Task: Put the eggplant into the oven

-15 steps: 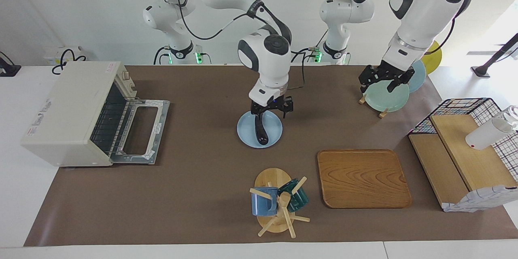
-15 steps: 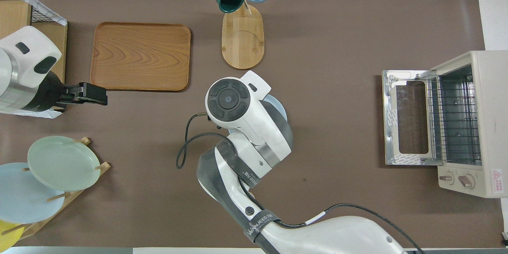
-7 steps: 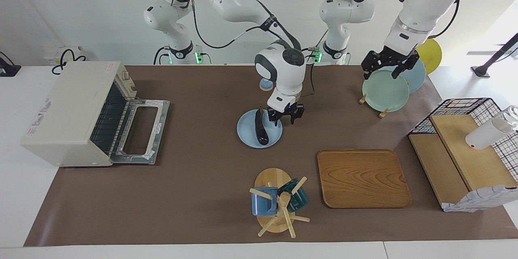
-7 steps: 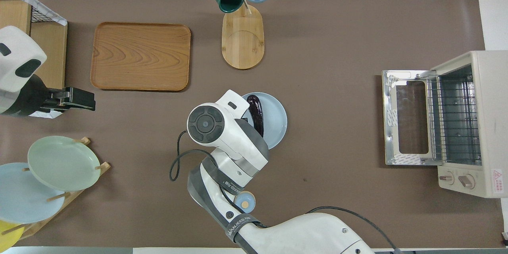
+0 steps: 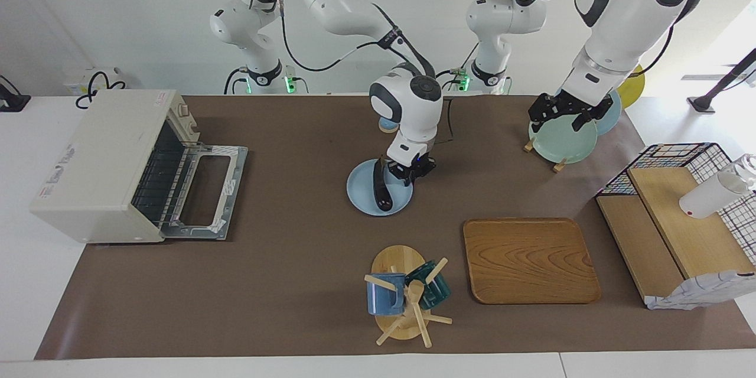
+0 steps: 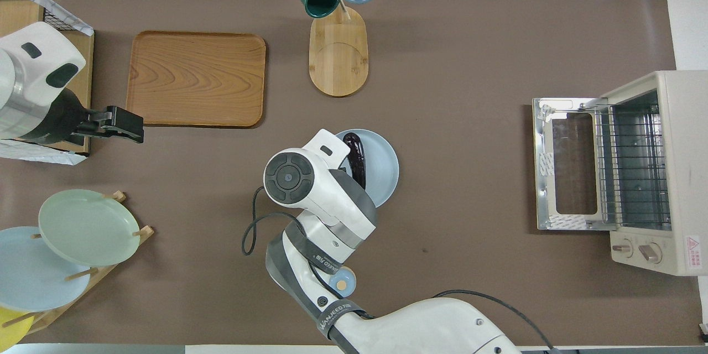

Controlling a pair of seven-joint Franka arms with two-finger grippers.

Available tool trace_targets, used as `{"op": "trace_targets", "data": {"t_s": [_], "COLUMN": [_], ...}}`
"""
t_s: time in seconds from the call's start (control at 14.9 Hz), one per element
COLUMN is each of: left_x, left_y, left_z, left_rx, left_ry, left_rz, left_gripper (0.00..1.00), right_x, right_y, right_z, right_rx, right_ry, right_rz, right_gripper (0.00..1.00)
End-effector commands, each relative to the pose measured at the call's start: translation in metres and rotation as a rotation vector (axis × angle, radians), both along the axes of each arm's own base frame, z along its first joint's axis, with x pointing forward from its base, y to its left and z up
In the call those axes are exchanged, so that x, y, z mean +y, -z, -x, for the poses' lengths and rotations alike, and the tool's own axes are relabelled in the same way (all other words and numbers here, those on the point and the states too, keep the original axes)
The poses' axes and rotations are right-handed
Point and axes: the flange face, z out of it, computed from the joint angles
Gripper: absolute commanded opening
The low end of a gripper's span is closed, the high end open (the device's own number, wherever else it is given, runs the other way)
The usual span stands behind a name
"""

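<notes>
The dark purple eggplant lies on a light blue plate at the middle of the table. The cream-white oven stands at the right arm's end, with its door dropped open and its wire rack showing. My right gripper hangs low over the plate's edge, just beside the eggplant's end nearer the robots; in the overhead view its wrist hides it. My left gripper is open and empty in the air by the plate rack.
A wooden tray and a mug tree with two mugs lie farther from the robots than the plate. A rack of plates and a wire basket with boards stand at the left arm's end.
My right gripper moved down and a little toward the left arm's end, then turned its wrist and settled beside the eggplant. The left gripper rose and came back down a little.
</notes>
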Motion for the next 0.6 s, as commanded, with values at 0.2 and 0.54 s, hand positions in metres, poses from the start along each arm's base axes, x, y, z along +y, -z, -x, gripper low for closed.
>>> {"op": "trace_targets", "data": {"t_s": [0.2, 0.54], "left_x": [-0.005, 0.005], "left_y": [-0.013, -0.016], "left_z": [0.001, -0.003], "left_rx": [-0.011, -0.015], "left_ry": [0.022, 0.013], "left_rz": [-0.013, -0.018], "left_gripper": [1.0, 1.0], "right_x": [-0.013, -0.122], "right_y": [-0.045, -0.114], "right_z": [-0.017, -0.061], "right_rx": [-0.01, 0.093], "right_ry": [-0.036, -0.061], "right_rz": [0.194, 0.247], "right_gripper": [0.0, 0.0]}}
